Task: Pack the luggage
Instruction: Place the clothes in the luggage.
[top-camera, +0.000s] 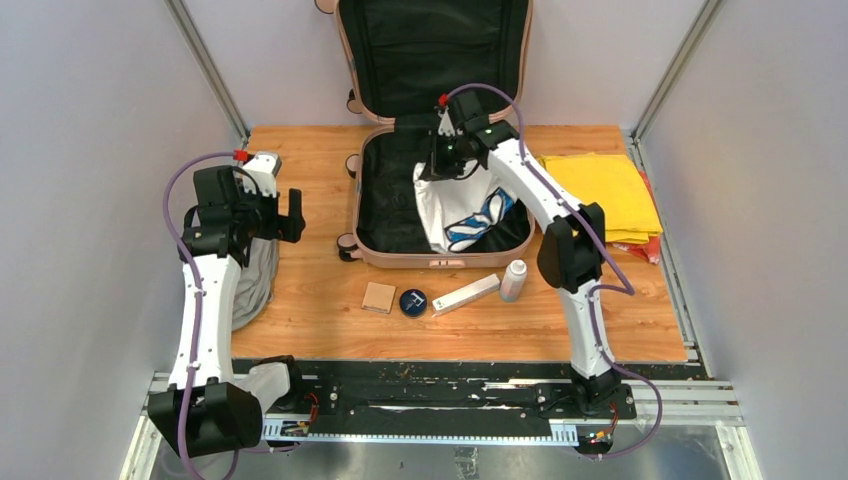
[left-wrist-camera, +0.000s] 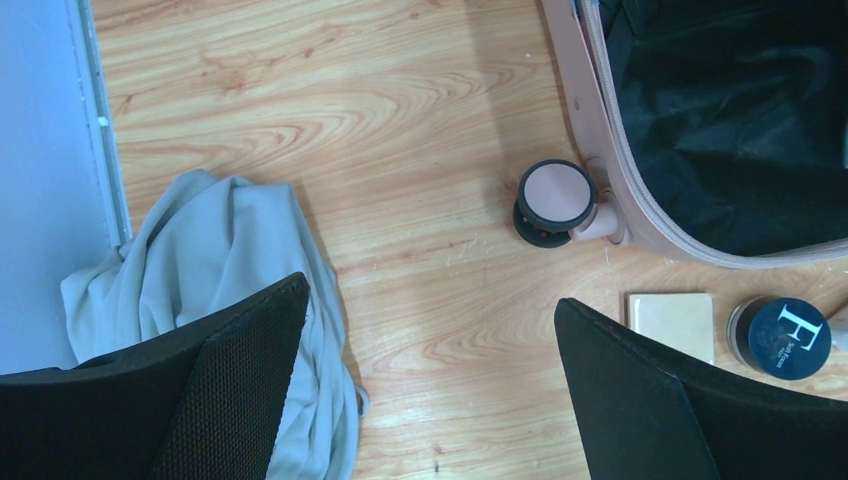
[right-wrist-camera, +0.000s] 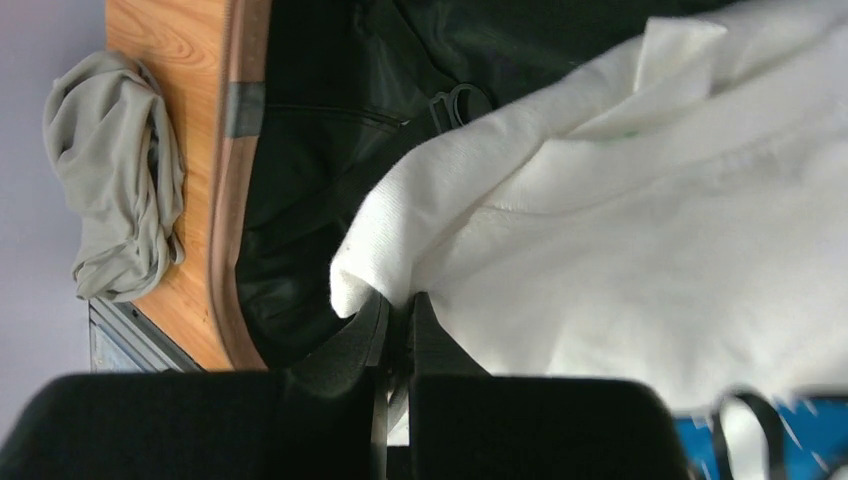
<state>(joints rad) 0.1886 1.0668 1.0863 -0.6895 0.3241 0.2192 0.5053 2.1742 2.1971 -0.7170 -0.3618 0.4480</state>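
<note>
The pale pink luggage (top-camera: 375, 255) lies open at the back middle of the table, lid upright, black lining showing. My right gripper (top-camera: 437, 165) is shut on the edge of a white garment (top-camera: 455, 205) with a blue print and holds it over the luggage's open half. In the right wrist view the fingers (right-wrist-camera: 372, 325) pinch the white garment (right-wrist-camera: 620, 230) above the black lining (right-wrist-camera: 300, 190). My left gripper (top-camera: 285, 215) is open and empty above the table, left of the luggage. Its view shows a luggage wheel (left-wrist-camera: 556, 195) and the luggage's pink rim (left-wrist-camera: 585, 120).
A grey cloth bundle (top-camera: 255, 285) lies at the left, also in the left wrist view (left-wrist-camera: 230, 290). A tan square (top-camera: 378, 297), a dark round tin (top-camera: 413, 302), a white box (top-camera: 465, 294) and a small white bottle (top-camera: 513, 280) lie in front of the luggage. Yellow folded cloth (top-camera: 600, 190) lies at the right.
</note>
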